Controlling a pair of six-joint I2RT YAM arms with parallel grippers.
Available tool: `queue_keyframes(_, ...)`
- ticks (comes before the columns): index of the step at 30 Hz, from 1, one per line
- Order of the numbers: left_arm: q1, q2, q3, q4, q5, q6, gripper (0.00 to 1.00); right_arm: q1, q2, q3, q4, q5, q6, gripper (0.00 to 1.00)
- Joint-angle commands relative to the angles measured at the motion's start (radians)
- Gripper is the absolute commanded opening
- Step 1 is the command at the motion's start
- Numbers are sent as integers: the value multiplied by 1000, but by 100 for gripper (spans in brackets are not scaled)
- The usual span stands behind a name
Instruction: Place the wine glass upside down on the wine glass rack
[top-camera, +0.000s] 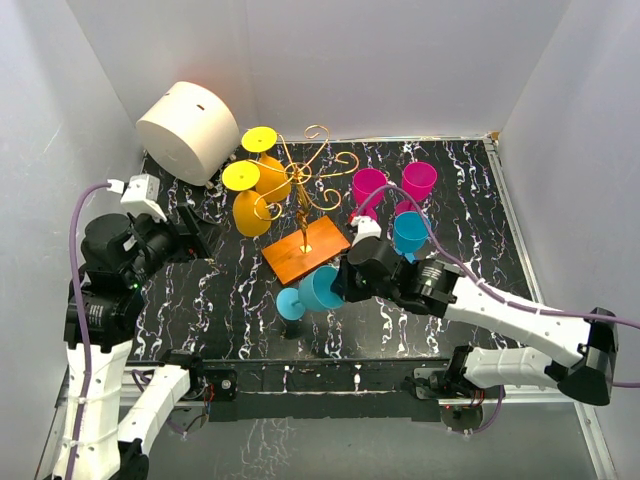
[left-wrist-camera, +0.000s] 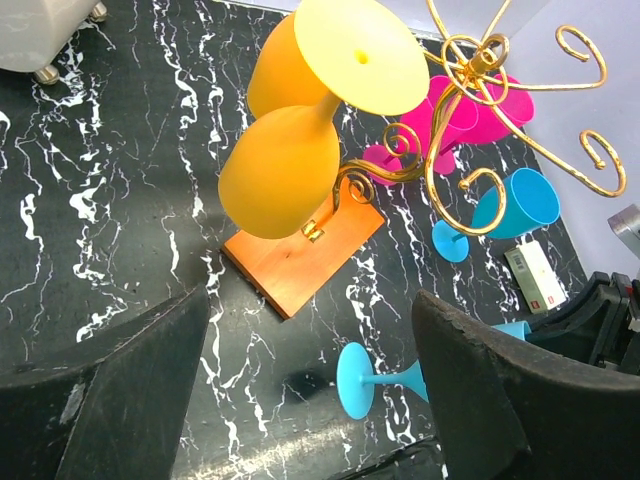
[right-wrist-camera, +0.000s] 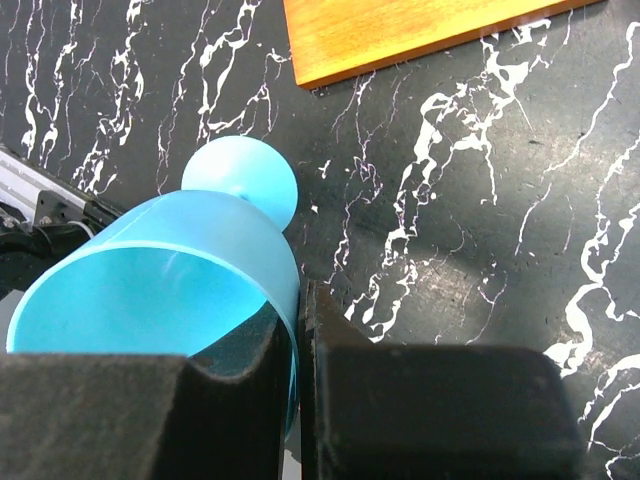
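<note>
a black, white-veined marble tabletop (top-camera: 240, 310) sits boxed in by plain white walls. nearest, at about 6 o'clock from the wooden base, the right gripper (top-camera: 343, 284) holds a blue wine glass (top-camera: 318, 289) tipped on its side. its fingers (right-wrist-camera: 430, 410) are pressed together on the bowl's rim, one inside and one outside, and the foot points off toward 8 o'clock. i cannot tell whether the foot touches the table. over at 9 o'clock the left gripper (top-camera: 205, 236) hangs above the marble with its fingers (left-wrist-camera: 110, 400) spread wide and nothing between them. mid-table stands the wine glass rack (top-camera: 305, 200), gold scroll arms on a post rising from an orange-brown board. two orange-yellow wine glasses (top-camera: 252, 212) hang upside down on its 9 to 10 o'clock arms. at 3 o'clock of the rack a second blue wine glass (top-camera: 410, 232) stands upright, with two magenta wine glasses (top-camera: 368, 188) just behind it. far back at 10 o'clock a white drum-shaped thing (top-camera: 190, 130) lies by the wall.
</note>
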Motion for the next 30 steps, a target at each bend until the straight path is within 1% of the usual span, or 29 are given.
queue_keyframes(1, -3, 0, 30, 24, 23, -46, 81, 1, -80, -35, 65, 28, 21, 0)
queue_keyframes(6, -3, 1, 45, 39, 54, -95, 81, 1, -167, -50, 112, 42, 5, 0)
queue_keyframes(8, -3, -1, 59, 30, 54, -125, 81, 2, -209, -50, 160, 27, -13, 0)
queue_keyframes(12, -3, 1, 107, -33, -12, -205, 82, 2, -282, -45, 260, 9, -52, 0)
queue_keyframes(14, -4, 3, 131, -61, -26, -257, 82, 1, -304, -42, 334, -27, -81, 0)
queue_keyframes(15, -3, -1, 142, -65, -8, -281, 82, 2, -306, -39, 380, -62, -101, 0)
queue_keyframes(18, -3, -28, 182, -67, 20, -336, 82, 1, -271, -17, 508, -163, -143, 0)
queue_keyframes(22, -3, -66, 280, -146, -118, -388, 82, 2, -222, -11, 629, -198, -190, 0)
queue_keyframes(25, -3, -97, 316, -180, -206, -437, 82, 3, -184, -8, 724, -227, -213, 0)
queue_keyframes(27, -3, -120, 313, -186, -230, -486, 82, 4, -160, 0, 766, -234, -220, 0)
queue_keyframes(30, -3, -142, 302, -201, -225, -619, 82, 6, -137, -3, 828, -211, -231, 0)
